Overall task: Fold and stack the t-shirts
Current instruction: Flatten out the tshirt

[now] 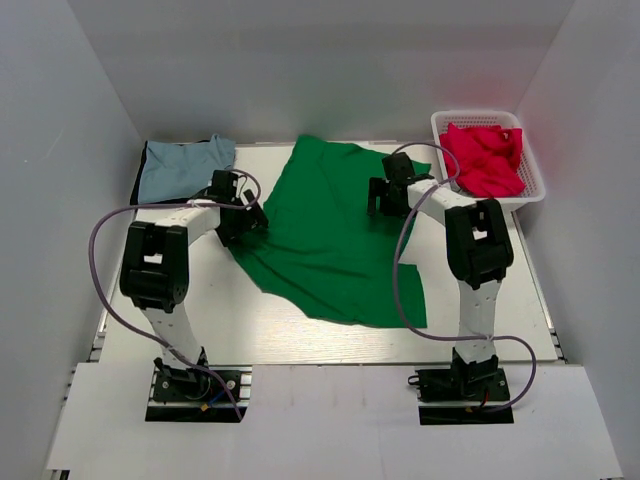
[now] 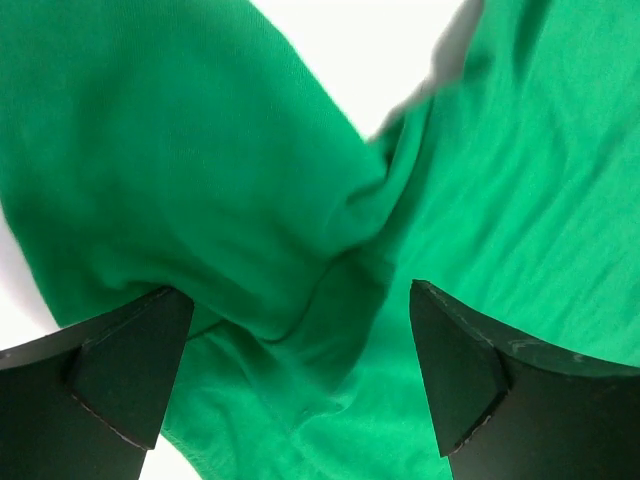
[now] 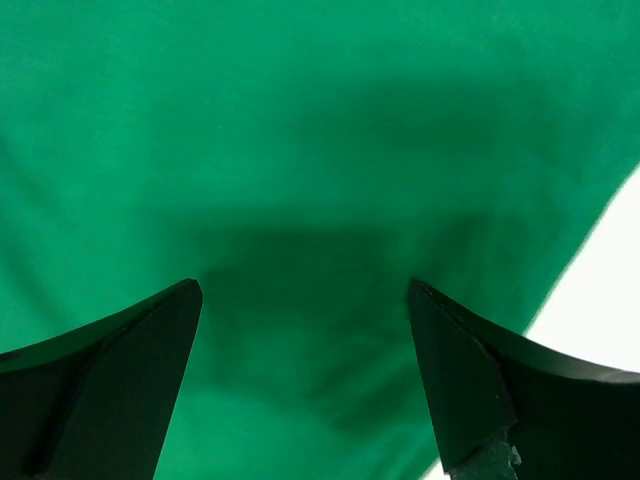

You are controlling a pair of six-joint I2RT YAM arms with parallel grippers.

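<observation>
Basket point(image 1: 532, 172) holding red t-shirts point(image 1: 485, 160), grey-blue t-shirt point(image 1: 180, 168) far-left

green t-shirt point(image 1: 330, 240): soft matt cloth; basket point(image 1: 480, 115): white plastic mesh

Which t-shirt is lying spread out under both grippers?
The green t-shirt, spread mid-table; the grey-blue one lies far left, the red heap sits in the basket.

Overhead camera looks down; both wrist cameras closely face green t-shirt point(image 1: 330, 240).
</observation>
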